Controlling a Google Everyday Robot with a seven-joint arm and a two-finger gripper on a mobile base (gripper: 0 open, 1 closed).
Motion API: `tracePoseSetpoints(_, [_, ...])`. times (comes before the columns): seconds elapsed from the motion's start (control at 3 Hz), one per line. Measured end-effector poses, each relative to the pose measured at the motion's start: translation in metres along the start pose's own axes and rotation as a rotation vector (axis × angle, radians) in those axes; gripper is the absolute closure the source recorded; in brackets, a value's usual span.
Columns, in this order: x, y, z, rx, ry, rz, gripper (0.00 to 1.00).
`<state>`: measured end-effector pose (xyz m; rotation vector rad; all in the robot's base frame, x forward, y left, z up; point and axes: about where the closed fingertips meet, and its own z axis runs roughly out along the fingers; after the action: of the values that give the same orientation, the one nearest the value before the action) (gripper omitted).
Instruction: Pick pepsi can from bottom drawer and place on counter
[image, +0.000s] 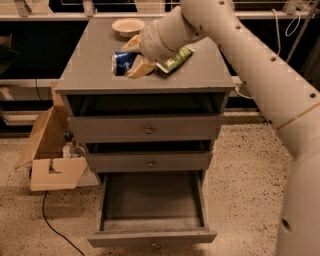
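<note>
The pepsi can (121, 62), dark blue with a silver end, is held on its side above the middle of the counter (87, 65), clear of the surface. My gripper (133, 57) reaches in from the right, and its tan fingers (140, 67) are shut around the can. The bottom drawer (150, 202) is pulled fully open below, and its flat grey floor is bare.
A green crisp bag (176, 57) lies on the counter just right of the gripper. A pale bowl (128, 26) sits at the counter's back. The two upper drawers (148, 129) stand slightly ajar. An open cardboard box (50, 160) and a floor cable (55, 225) are at the left.
</note>
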<state>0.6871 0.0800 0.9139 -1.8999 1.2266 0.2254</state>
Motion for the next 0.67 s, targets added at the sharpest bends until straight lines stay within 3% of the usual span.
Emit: tracePoseSetpoints(0.67, [-0.003, -0.053, 0.027, -0.034, 0.044, 0.095, 1.0])
